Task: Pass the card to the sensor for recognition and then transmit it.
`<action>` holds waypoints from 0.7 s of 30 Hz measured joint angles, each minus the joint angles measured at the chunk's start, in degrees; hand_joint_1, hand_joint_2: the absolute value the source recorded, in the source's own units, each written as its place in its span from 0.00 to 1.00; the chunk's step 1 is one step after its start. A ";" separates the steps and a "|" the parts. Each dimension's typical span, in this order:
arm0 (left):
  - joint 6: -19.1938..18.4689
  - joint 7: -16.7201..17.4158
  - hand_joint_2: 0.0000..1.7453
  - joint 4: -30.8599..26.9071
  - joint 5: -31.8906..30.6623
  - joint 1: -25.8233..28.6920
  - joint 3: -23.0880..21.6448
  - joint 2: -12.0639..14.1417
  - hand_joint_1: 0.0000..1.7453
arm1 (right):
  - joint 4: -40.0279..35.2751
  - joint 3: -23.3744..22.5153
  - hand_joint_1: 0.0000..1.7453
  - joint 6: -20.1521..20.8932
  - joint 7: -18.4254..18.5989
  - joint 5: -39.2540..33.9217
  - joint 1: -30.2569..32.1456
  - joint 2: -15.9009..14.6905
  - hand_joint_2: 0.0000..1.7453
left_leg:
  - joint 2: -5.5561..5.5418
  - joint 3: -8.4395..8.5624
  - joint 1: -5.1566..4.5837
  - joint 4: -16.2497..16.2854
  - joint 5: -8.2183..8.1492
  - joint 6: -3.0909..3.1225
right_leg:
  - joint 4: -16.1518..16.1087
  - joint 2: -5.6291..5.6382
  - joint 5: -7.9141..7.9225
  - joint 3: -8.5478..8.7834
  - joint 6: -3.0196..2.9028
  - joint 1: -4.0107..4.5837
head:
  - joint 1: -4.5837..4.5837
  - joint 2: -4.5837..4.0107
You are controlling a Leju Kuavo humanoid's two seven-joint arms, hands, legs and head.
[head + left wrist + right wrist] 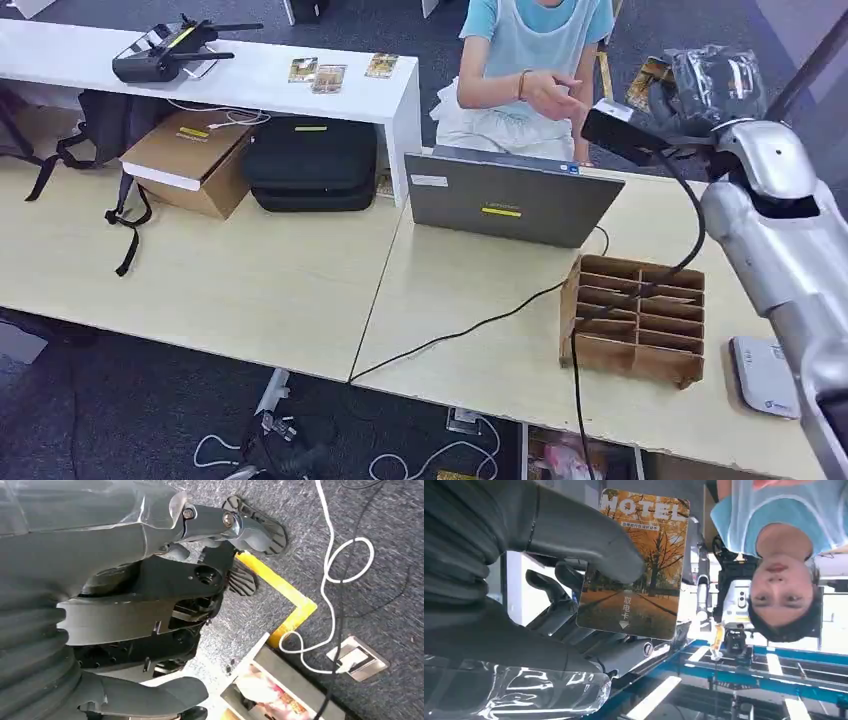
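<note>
My right hand (559, 595) has the hotel key card (634, 565) pinched under the thumb, raised toward the person (530, 60); their hand (552, 95) is near. Thin grip, so the card could slip at handover. Left hand (165, 605) hangs, holding nothing.

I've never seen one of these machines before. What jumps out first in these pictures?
In the right wrist view, the right hand pinches a hotel card with an autumn tree picture, held up before a person in a light blue top. From the head view, a grey laptop and a brown slotted cardboard box sit on the pale wooden table. The left hand hangs empty above grey carpet.
</note>
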 joint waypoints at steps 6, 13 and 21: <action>-0.37 0.00 1.00 0.04 -0.13 -0.24 -0.09 0.00 0.00 | 3.06 1.64 1.00 1.75 1.03 -1.16 -2.86 4.79 1.00 | 0.00 0.03 0.00 0.00 0.00 0.00 | 0.00 0.00 0.00 0.00 0.00 0.00 | 0.04 0.00; -0.55 0.00 1.00 0.15 -0.70 -0.39 -0.20 0.04 0.00 | 5.49 2.28 1.00 2.64 1.00 -1.73 -3.79 7.24 1.00 | -0.03 0.02 0.00 0.00 0.00 0.00 | 0.00 -0.04 0.00 0.01 0.00 0.00 | 0.02 0.00; -0.55 0.00 1.00 0.54 -1.44 -1.65 -1.14 0.00 0.00 | 7.15 2.58 0.00 3.67 0.92 -1.46 -4.43 8.33 1.00 | -0.04 0.03 0.00 0.02 0.00 0.00 | -0.01 -0.02 0.03 0.01 0.02 0.00 | 0.04 0.00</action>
